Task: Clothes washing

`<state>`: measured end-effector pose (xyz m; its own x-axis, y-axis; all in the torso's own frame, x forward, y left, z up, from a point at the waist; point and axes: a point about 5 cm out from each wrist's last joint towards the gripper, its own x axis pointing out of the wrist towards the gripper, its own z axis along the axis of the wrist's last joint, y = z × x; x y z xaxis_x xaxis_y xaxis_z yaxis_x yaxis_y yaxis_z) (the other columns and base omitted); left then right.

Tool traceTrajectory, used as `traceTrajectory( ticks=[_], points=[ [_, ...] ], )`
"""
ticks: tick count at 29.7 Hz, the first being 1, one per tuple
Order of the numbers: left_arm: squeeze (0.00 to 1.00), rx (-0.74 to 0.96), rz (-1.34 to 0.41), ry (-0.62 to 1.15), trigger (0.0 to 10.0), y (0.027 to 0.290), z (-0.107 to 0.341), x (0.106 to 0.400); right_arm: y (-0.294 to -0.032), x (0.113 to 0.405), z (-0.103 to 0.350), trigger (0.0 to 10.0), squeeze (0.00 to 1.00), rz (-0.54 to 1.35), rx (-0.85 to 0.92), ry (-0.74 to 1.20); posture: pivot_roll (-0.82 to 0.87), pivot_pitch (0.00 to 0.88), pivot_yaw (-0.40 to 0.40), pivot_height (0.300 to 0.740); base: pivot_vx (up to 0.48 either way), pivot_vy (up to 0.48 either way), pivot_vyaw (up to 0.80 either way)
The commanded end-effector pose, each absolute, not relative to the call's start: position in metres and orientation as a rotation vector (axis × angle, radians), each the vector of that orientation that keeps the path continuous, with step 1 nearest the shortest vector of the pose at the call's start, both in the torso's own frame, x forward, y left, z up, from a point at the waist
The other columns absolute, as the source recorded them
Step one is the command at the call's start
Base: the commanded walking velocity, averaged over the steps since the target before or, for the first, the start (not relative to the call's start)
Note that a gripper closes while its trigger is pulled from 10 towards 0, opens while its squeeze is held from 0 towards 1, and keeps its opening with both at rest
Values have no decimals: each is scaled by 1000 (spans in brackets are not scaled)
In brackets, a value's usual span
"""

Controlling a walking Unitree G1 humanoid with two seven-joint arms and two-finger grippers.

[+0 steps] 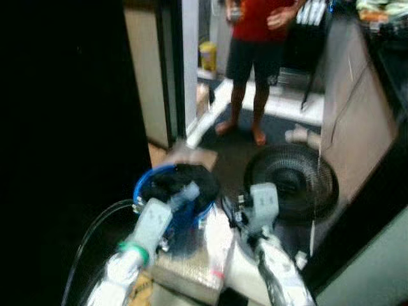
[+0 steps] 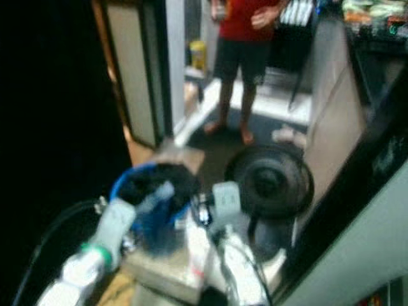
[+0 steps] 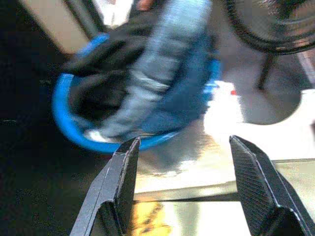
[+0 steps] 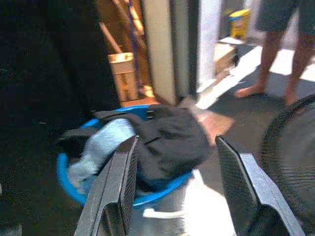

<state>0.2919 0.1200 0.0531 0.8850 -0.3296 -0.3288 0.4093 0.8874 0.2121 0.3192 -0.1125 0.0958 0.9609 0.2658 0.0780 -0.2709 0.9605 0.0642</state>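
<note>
Both grippers, fingers apart, face the blue basin (image 1: 143, 185) of clothes (image 4: 167, 140).
Straight ahead it sits; my left gripper (image 3: 184, 184) is nearer than my right gripper (image 4: 177, 189).

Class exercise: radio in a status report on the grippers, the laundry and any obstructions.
Left gripper and right gripper open, empty, short of the blue basket. Dark clothes piled inside. Floor fan close by; person standing ahead.

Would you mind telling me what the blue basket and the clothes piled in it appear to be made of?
Blue basket: probably plastic, given its smooth, evenly coloured, slightly shiny rim. Black garment: soft, matte woven fabric that creases and slumps. Light blue garment: looks like faded denim, though blur leaves this uncertain.
</note>
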Motion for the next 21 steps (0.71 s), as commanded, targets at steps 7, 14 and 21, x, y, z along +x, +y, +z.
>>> traceTrajectory(
  ticks=[7,14,21],
  points=[
    [0,274,-412,182,10000,99,80,317,-120,321,95,10000,0,241,74,-72,7,62,33,740,0,0,0],
    [0,277,-393,159,10000,104,83,321,-120,318,94,10000,0,236,85,-87,3,62,36,740,0,0,0],
    [0,286,-374,163,10000,107,77,320,-117,318,90,10000,0,242,90,-75,5,63,32,740,0,0,0]
  ],
)
